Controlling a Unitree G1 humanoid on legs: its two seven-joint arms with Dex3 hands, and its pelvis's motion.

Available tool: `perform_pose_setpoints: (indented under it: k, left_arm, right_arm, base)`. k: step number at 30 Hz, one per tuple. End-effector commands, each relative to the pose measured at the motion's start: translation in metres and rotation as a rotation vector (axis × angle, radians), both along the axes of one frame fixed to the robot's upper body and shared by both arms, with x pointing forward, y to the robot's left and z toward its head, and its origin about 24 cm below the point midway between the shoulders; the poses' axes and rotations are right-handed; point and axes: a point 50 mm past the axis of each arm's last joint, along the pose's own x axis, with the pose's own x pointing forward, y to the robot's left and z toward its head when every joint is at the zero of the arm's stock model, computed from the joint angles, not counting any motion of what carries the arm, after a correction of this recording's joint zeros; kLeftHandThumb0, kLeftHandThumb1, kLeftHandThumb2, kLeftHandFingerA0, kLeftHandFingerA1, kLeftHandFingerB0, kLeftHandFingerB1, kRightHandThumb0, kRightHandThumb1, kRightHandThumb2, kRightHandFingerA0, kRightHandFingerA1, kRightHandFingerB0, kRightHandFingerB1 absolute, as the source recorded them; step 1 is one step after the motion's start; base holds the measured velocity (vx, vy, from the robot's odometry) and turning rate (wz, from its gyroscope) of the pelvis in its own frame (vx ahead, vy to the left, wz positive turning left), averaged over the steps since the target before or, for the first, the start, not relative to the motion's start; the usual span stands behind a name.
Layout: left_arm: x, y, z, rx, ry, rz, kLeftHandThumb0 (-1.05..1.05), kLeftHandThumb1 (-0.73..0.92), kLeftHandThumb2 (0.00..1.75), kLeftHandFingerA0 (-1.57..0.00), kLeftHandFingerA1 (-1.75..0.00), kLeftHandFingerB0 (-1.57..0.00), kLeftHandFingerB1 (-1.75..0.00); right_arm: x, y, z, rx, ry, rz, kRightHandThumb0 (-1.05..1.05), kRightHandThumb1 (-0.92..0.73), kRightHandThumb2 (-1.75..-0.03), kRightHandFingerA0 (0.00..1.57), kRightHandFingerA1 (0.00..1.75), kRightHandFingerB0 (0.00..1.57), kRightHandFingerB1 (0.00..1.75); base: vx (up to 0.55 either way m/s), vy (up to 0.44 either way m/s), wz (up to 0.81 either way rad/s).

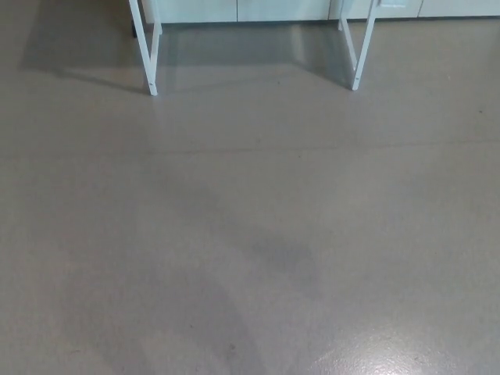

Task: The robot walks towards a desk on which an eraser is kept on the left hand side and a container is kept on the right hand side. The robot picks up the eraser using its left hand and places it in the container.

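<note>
Neither hand showed in the head view, so the state of the fingers could not be told, and no arm or forearm came into the picture from either side. The eraser and the container could not be seen either; the desk's top lay beyond the upper edge of the picture. What did show was mostly floor (250, 234), a smooth grey surface that filled nearly the whole view, with a faint darker patch near the middle and a pale glare at the lower right corner. At the top stood the white legs of the desk: the left leg (147, 47) came down to a foot on the floor at the upper left, and the right leg (362, 47) did the same at the upper right, the two well apart. Each leg cast a soft shadow to the left across the floor. Behind the legs, along the very top edge, ran a pale band of wall or cabinet fronts (273, 9); which it was could not be told.
</note>
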Motion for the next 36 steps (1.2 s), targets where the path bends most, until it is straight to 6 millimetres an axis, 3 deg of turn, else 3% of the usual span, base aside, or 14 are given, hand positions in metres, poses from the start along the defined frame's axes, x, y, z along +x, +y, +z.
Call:
perform_pose_setpoints:
  k: [1,4,6,8,9,10,17,18,20,29,30,34,35,36]
  left_arm:
    - [0.002,0.004,0.003,-0.021,-0.054,0.059,-0.27,0.73,0.67,-0.11,-0.32,-0.10,-0.29]
    - [0.001,0.003,0.003,-0.013,-0.055,0.051,-0.28,0.72,0.64,-0.14,-0.33,-0.11,-0.31]
    - [0.000,0.004,0.003,-0.011,-0.057,0.052,-0.27,0.71,0.64,-0.15,-0.33,-0.12,-0.31]
    - [0.000,0.004,0.003,-0.004,-0.059,0.047,-0.26,0.70,0.64,-0.16,-0.34,-0.13,-0.32]
    - [0.000,0.004,0.003,-0.004,-0.060,0.044,-0.25,0.70,0.64,-0.15,-0.34,-0.12,-0.31]
    - [0.000,0.004,0.003,-0.001,-0.057,0.040,-0.26,0.70,0.65,-0.17,-0.35,-0.13,-0.32]
    - [-0.006,0.001,0.001,0.020,-0.042,0.037,-0.22,0.67,0.62,-0.21,-0.36,-0.16,-0.32]
    - [-0.006,0.001,0.001,0.044,-0.028,0.003,-0.24,0.65,0.64,-0.24,-0.38,-0.18,-0.34]
    - [-0.007,0.001,0.001,0.053,-0.031,-0.023,-0.23,0.64,0.63,-0.26,-0.39,-0.18,-0.34]
    - [-0.005,-0.003,-0.001,0.078,-0.009,-0.061,-0.21,0.63,0.62,-0.28,-0.39,-0.19,-0.34]
    - [-0.005,-0.004,-0.001,0.086,-0.004,-0.073,-0.14,0.46,0.88,-0.25,-0.54,-0.09,-0.46]
    - [-0.003,-0.005,-0.001,0.083,-0.007,-0.077,-0.13,0.46,0.88,-0.30,-0.56,-0.11,-0.47]
    - [-0.003,-0.005,-0.001,0.089,-0.002,-0.084,-0.13,0.46,0.89,-0.32,-0.57,-0.11,-0.47]
    - [-0.005,-0.005,-0.001,0.097,0.007,-0.104,-0.21,0.62,0.62,-0.32,-0.41,-0.21,-0.35]
  right_arm:
    - [0.002,-0.008,0.007,0.011,-0.063,-0.012,-0.67,-0.43,-0.80,0.29,0.54,0.19,0.45]
    - [0.003,-0.008,0.008,0.008,-0.075,0.006,-0.62,-0.52,-0.56,0.40,0.48,0.25,0.36]
    - [0.003,-0.007,0.007,0.012,-0.079,-0.009,-0.55,-0.52,-0.55,0.37,0.48,0.25,0.37]
    - [0.002,-0.007,0.007,0.005,-0.066,-0.011,-0.53,-0.49,-0.55,0.40,0.46,0.25,0.36]
    - [0.002,-0.008,0.007,0.001,-0.064,-0.014,-0.58,-0.40,-0.74,0.36,0.55,0.21,0.46]
    - [0.001,-0.008,0.007,-0.007,-0.057,-0.010,-0.52,-0.49,-0.54,0.39,0.47,0.26,0.36]
    - [-0.006,-0.008,0.005,-0.025,-0.027,-0.003,-0.51,-0.48,-0.54,0.36,0.46,0.26,0.36]
    - [-0.007,-0.007,0.005,-0.027,-0.022,0.000,-0.57,-0.38,-0.72,0.31,0.53,0.22,0.45]
    - [-0.008,-0.008,0.005,-0.031,-0.022,-0.012,-0.48,-0.45,-0.53,0.35,0.45,0.28,0.36]
    - [-0.009,-0.008,0.004,-0.033,-0.019,-0.005,-0.53,-0.36,-0.69,0.35,0.52,0.24,0.44]
    - [-0.009,-0.007,0.004,-0.037,-0.014,0.004,-0.53,-0.36,-0.69,0.35,0.52,0.24,0.44]
    - [-0.006,-0.005,0.003,-0.032,-0.020,0.026,-0.54,-0.36,-0.69,0.36,0.53,0.24,0.45]
    - [-0.006,-0.004,0.003,-0.030,-0.022,0.028,-0.49,-0.43,-0.54,0.40,0.47,0.28,0.36]
    - [-0.007,-0.004,0.003,-0.029,-0.020,0.020,-0.49,-0.42,-0.53,0.40,0.46,0.28,0.36]
  base:
    - [0.00,0.000,0.00]
    - [0.00,0.000,0.00]
    - [0.00,0.000,0.00]
    - [0.00,0.000,0.00]
    - [0.00,0.000,0.00]
    - [0.00,0.000,0.00]
    - [0.00,0.000,0.00]
    - [0.00,0.000,0.00]
    - [0.00,0.000,0.00]
    - [0.00,0.000,0.00]
    - [0.00,0.000,0.00]
    - [0.03,-0.001,0.03]
    - [0.05,-0.030,0.15]
    - [-0.10,-0.042,0.06]
